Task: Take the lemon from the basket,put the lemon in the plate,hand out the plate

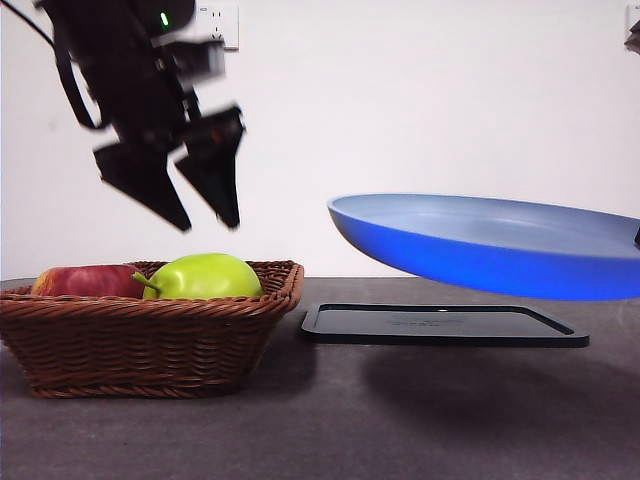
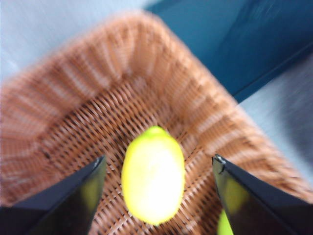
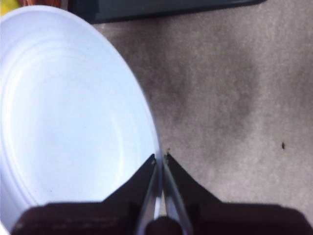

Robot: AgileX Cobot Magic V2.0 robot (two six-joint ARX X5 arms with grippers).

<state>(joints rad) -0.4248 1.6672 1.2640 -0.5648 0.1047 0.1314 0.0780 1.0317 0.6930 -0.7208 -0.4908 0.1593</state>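
A: L pincer [image 1: 208,222]?
B: Spread wide, hovering above wicker basket [image 1: 150,340]. Lemon [image 2: 153,175] lying on basket floor, btwn the jaws, untouched.
A: R pincer [image 3: 160,158]?
B: Pinched on light blue plate [image 1: 490,245] rim at 3 o'clock; plate aloft, tilted, above black tray [image 1: 440,325] on surface [image 1: 400,420].

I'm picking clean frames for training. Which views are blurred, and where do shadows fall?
Front view: the left tool is motion-smeared; the plate shadows the table. Left wrist view: basket and lemon soft. Right wrist view: sharp, with a dark shadow patch on the table.
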